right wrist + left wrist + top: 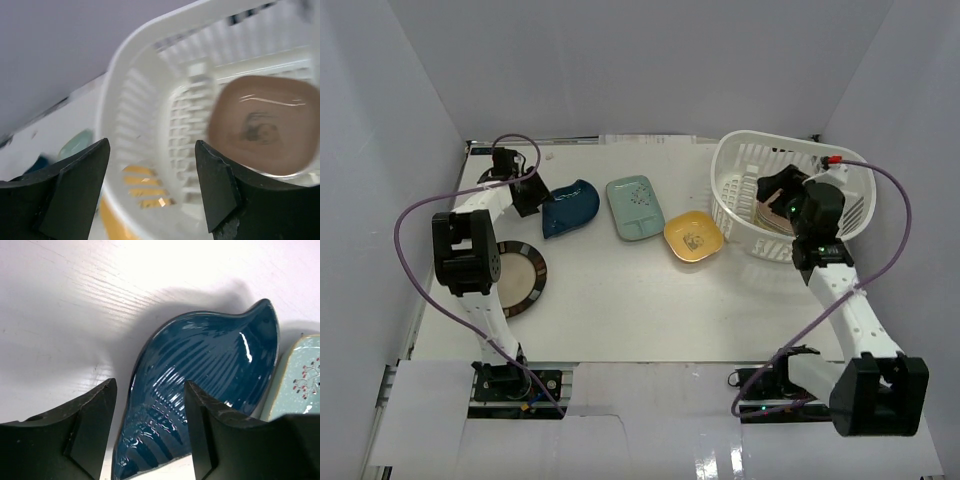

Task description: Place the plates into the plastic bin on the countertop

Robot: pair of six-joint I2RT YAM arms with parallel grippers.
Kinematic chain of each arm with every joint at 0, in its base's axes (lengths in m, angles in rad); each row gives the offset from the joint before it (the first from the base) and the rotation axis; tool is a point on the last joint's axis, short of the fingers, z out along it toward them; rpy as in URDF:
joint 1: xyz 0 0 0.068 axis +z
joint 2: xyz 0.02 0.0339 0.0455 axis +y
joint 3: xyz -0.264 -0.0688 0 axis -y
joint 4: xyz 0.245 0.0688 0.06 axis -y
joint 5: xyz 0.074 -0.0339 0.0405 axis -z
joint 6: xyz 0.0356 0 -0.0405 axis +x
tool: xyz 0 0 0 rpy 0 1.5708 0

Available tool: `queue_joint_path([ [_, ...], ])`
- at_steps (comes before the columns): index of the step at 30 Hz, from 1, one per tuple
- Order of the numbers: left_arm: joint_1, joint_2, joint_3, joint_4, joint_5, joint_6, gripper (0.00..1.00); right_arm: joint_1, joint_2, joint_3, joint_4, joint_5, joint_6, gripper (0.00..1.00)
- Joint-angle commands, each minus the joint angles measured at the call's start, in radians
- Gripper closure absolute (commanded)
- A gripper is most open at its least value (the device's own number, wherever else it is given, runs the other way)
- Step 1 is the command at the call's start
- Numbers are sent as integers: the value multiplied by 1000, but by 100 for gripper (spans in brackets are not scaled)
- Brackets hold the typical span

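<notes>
Left fingers (85,435) wide over the teal leaf plate (210,365); right fingers (220,190) wide, empty. Glazed, likely slick and brittle: pinch its rim.

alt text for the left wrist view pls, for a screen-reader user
A dark teal leaf-shaped ribbed glazed plate lies on the white countertop, seen close from the left gripper, whose open black jaws frame its nearer half. The corner of a pale green speckled plate with a small floral print shows at the right edge.

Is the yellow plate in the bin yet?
No, the yellow plate lies on the countertop just outside the plastic bin.
</notes>
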Motion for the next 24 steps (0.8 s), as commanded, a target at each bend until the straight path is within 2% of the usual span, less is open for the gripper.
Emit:
queue_joint_path([
  [1,4,17,25,2,15,45,34,165,-105,-97,91,-134,-40,26],
  [5,6,57,18,13,28,58,43,387,-176,-196,143,-191,-26,30],
  [7,9,68,10,32,56,52,52,466,-191,-227,138,-175,-40,32],
  [8,7,69,-4,42,64,49,54,553,-194,-236,140,-164,-44,32],
  [12,18,69,-34,77,100,24,82,746,-143,-267,192,-106,-22,32],
  [13,21,59,-44,88,106,10,99,774,-119,-261,210,-101,-8,30],
  [15,32,39,-71,108,128,-8,100,846,-35,-246,232,-96,3,28],
  [18,61,-45,-138,163,217,-83,100,903,77,-197,261,-98,20,17],
  [21,70,-180,-230,232,286,-157,100,917,164,-134,295,-98,61,3],
  [24,70,-332,-301,260,292,-200,100,919,243,-27,273,-66,78,5],
])
